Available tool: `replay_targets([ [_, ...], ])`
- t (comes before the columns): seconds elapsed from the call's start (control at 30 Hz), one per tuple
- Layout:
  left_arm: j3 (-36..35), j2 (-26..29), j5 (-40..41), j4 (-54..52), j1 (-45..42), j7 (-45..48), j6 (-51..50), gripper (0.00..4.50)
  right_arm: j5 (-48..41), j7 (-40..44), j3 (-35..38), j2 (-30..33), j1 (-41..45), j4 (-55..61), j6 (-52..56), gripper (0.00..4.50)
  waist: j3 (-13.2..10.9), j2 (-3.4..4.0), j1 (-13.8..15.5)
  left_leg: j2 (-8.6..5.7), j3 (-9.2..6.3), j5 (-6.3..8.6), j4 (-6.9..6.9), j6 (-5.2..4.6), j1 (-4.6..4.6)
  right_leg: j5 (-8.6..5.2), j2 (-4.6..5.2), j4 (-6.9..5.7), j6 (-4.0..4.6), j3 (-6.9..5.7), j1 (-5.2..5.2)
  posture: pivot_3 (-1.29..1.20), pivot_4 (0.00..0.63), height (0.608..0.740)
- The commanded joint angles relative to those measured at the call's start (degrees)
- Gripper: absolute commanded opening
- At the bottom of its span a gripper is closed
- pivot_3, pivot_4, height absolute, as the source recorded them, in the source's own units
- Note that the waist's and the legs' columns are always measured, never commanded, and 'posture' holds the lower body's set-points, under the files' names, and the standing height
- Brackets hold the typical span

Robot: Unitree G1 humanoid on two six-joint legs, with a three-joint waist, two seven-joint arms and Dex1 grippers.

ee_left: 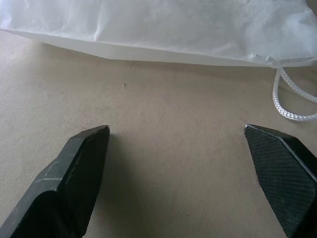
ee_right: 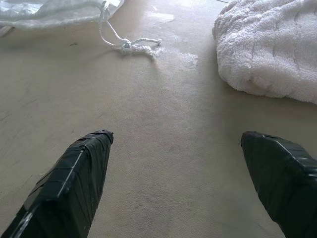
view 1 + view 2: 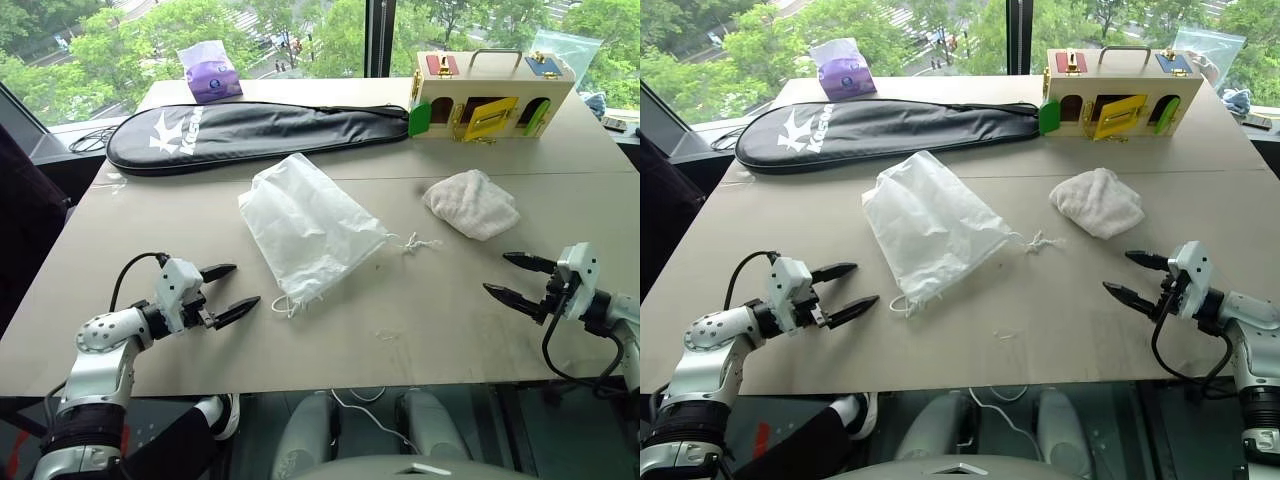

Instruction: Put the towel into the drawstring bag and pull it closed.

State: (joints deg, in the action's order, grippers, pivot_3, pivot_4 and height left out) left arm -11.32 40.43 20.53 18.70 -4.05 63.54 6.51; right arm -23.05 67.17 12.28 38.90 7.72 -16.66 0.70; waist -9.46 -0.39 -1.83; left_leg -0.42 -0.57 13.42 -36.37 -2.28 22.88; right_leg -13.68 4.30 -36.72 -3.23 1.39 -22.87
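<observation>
The drawstring bag (image 3: 308, 226), a thin translucent white sack, lies flat in the middle of the table, its white cords (image 3: 417, 244) trailing to its right and at its near corner. Right of it rests the towel (image 3: 472, 203), an off-white fluffy lump. My left gripper (image 3: 227, 291) hovers open over the near left of the table, pointing toward the bag and a short way from it. My right gripper (image 3: 510, 277) is open at the near right, in front of the towel and apart from it. The bag's edge (image 1: 148, 29) and the towel (image 2: 272, 49) fill the far parts of the wrist views.
A long black racket case (image 3: 250, 132) lies behind the bag. A purple tissue packet (image 3: 210, 72) stands at the back left, a wooden toy box (image 3: 490, 95) with coloured doors at the back right. A table seam (image 3: 560, 173) runs across behind the towel.
</observation>
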Motion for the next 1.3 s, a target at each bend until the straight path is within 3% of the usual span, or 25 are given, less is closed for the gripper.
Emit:
replay_targets([
  [0.03, -1.5, 0.4, 1.1, 0.0, -0.1, 0.2, -1.0, 4.50, -0.9, 0.7, 1.8, 1.2, 0.0, 0.5, -1.2, 4.43, 0.0, 0.00, 0.0, 0.00, 0.00, 0.00, 0.00, 0.00, 0.00, 0.00, 0.00, 0.00, 0.00, 0.00, 0.00, 0.00, 0.150, 0.740],
  [0.57, -1.6, 1.4, 4.1, -13.4, 0.6, -0.6, -12.7, 4.50, -1.5, 1.1, 1.1, 0.5, 0.8, 0.3, -1.3, 4.43, 0.0, -0.03, 1.2, -0.03, -0.01, 0.00, 0.00, 0.00, 0.16, 0.00, 0.01, 0.02, 0.00, -0.03, -0.12, 0.00, 0.150, 0.740],
  [0.83, -1.0, 4.8, 7.7, -21.0, -4.7, 0.4, -20.3, 4.50, -2.5, 2.4, 0.6, 0.0, 0.5, 2.5, -0.7, 4.43, 0.0, -0.06, 1.2, -0.04, -0.01, -0.01, -0.02, -0.01, 0.17, 0.00, -0.01, 0.01, 0.00, -0.07, -0.12, 0.00, 0.150, 0.740],
  [1.07, 6.5, 0.4, 2.1, -28.0, -9.7, -9.5, -25.4, 4.50, -6.3, -0.3, -3.4, -3.4, -10.2, 23.2, 5.0, 4.43, 0.0, -0.08, 1.5, -0.08, -0.10, 0.00, -0.03, 0.00, 0.22, 0.14, -0.13, 0.00, -0.26, -0.15, -0.12, 0.00, 0.150, 0.740],
  [1.2, 10.0, -1.2, 1.6, -30.3, -10.5, -9.4, -26.6, 4.50, -7.2, -4.6, -4.5, -5.1, -13.4, 31.5, 7.8, 4.43, -0.1, -0.12, 1.2, -0.10, -0.05, 0.00, -0.12, 0.00, 0.29, 0.15, -0.20, -0.02, -0.28, -0.26, -0.16, 0.00, 0.150, 0.740],
  [1.3, 14.1, -0.3, -3.8, -27.6, -11.9, -8.4, -22.4, 4.50, -7.0, -7.0, -5.7, -6.1, -13.3, 34.1, 9.1, 4.43, -0.1, -0.13, 1.2, -0.11, -0.03, -0.01, -0.25, 0.00, 0.26, 0.14, -0.27, -0.06, -0.28, -0.31, -0.13, 0.00, 0.150, 0.740],
])
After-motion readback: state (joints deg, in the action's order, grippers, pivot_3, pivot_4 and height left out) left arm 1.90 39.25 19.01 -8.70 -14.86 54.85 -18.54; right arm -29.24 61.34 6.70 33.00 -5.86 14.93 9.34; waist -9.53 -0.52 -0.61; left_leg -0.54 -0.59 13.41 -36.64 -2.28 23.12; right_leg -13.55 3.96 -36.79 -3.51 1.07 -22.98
